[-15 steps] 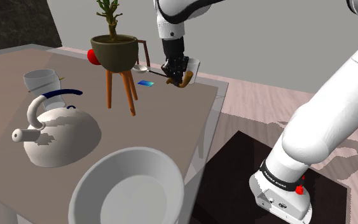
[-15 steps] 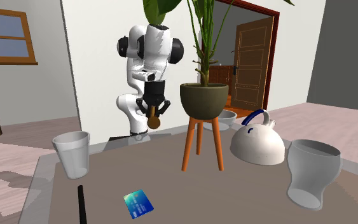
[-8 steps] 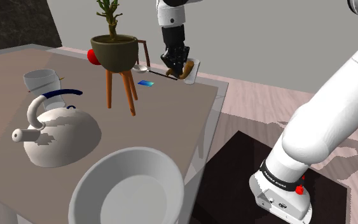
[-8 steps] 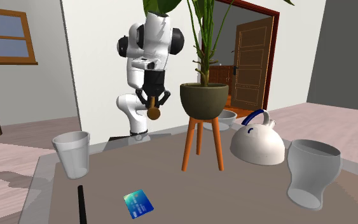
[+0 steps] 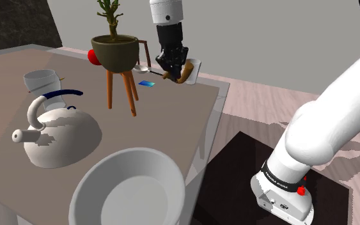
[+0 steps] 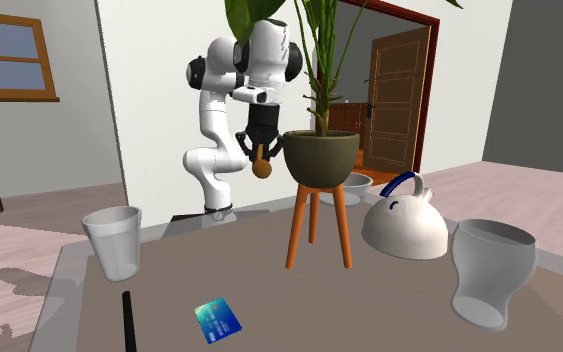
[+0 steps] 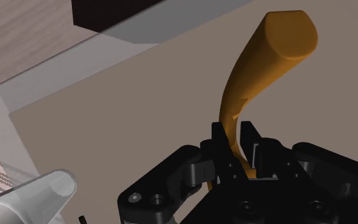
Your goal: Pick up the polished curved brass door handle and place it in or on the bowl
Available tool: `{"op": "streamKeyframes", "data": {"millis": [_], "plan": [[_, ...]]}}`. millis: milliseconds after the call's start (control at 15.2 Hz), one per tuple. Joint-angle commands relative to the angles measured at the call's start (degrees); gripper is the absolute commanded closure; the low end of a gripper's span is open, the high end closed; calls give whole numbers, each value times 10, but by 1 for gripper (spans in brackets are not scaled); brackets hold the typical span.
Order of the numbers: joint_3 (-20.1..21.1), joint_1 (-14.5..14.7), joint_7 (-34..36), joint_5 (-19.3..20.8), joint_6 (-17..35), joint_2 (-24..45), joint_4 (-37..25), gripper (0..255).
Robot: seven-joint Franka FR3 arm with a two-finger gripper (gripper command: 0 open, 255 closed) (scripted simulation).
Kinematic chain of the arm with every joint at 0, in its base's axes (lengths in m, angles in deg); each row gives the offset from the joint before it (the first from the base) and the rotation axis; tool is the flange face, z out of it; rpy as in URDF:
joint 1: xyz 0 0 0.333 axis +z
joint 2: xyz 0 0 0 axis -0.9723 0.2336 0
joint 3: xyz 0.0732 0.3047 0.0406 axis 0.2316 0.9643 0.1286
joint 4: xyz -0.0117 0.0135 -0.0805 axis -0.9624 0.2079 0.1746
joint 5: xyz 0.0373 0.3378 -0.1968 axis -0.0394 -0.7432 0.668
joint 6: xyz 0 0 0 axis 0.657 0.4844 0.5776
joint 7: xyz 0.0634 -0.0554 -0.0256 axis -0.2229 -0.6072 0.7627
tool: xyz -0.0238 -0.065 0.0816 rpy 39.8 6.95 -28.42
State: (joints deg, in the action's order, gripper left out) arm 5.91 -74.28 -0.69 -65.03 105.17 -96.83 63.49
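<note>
Gripper (image 5: pixel 173 68) hangs downward from the raised arm (image 5: pixel 165 11) above the table (image 5: pixel 172 124), clamped on the orange-brown curved handle (image 7: pixel 260 76).

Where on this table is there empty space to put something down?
The tabletop is bare between the potted plant, the bowl and its right edge in the shoulder view. It is crowded around the kettle and white cup.

Table (image 5: pixel 172 118) carries kettle (image 5: pixel 60 137), bowl (image 5: pixel 130 188), plant stand (image 5: pixel 110 89) and card (image 5: pixel 148 84).
</note>
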Motion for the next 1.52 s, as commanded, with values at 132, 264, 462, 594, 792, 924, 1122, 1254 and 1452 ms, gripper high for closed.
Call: {"op": "streamKeyframes", "data": {"millis": [132, 264, 462, 594, 792, 924, 1122, 1254, 1452], "plan": [[34, 25, 54, -22, -5, -15, 10, 255], [51, 36, 80, -32, -7, -20, 11, 255], [77, 53, 121, -46, -10, -21, 8, 255], [96, 64, 149, -55, -12, -19, 3, 255], [124, 79, 192, -65, -14, -10, -9, 255], [144, 90, 223, -70, -14, -1, -20, 255], [174, 105, 270, -74, -15, 18, -42, 255], [196, 114, 303, -74, -15, 35, -59, 255], [236, 134, 369, -64, -15, 77, -99, 255]]}}
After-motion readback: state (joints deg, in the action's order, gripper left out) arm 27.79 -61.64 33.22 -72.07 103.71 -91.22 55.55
